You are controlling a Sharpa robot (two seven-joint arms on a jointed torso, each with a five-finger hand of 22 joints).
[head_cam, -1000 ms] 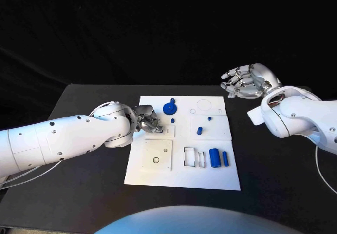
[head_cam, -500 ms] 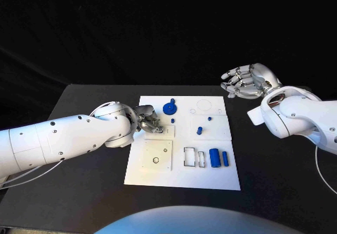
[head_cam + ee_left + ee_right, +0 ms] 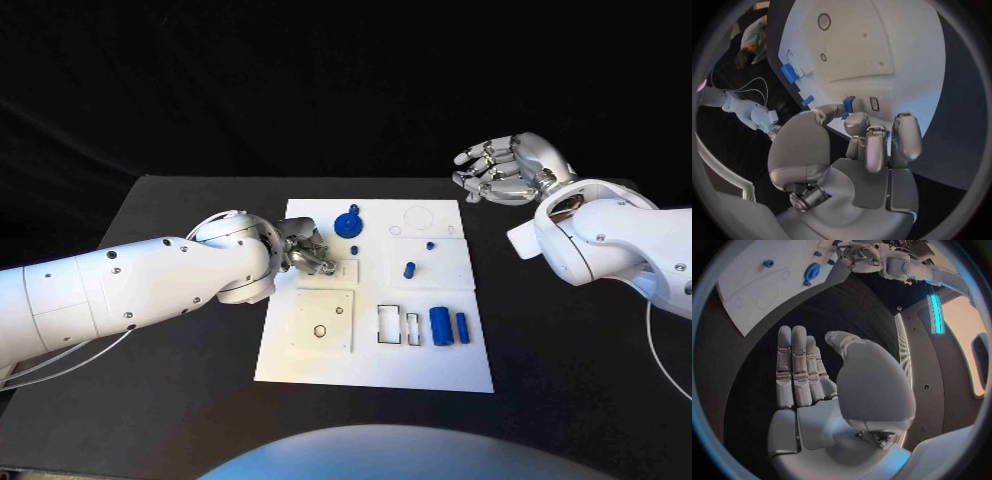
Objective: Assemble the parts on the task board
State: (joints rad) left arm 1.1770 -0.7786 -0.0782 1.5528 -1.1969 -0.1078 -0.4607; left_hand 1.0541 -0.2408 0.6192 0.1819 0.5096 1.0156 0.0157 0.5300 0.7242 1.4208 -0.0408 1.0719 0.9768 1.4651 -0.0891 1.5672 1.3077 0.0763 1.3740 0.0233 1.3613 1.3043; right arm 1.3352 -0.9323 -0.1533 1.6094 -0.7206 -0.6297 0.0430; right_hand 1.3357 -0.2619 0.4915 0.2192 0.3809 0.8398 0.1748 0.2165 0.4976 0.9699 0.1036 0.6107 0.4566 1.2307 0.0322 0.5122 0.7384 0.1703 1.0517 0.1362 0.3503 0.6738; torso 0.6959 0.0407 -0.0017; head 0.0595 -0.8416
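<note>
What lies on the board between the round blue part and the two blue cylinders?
Head view: between the round blue part and the blue cylinders, a small upright blue peg stands on the task board.

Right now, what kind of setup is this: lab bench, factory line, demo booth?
Probably a robot test bench or lab: a matte black table against a black backdrop, a flat white task board with small blue plastic parts, and nothing that looks like a production line.

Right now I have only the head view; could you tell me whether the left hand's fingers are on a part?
Observer: The left wrist view shows a small blue part right at the fingertips of the left hand; I cannot tell whether it is pinched.
Operator: Thank you. And the right hand?
Observer: In the right wrist view the right hand holds nothing, its fingers straight, over the black table beside the task board.
</note>
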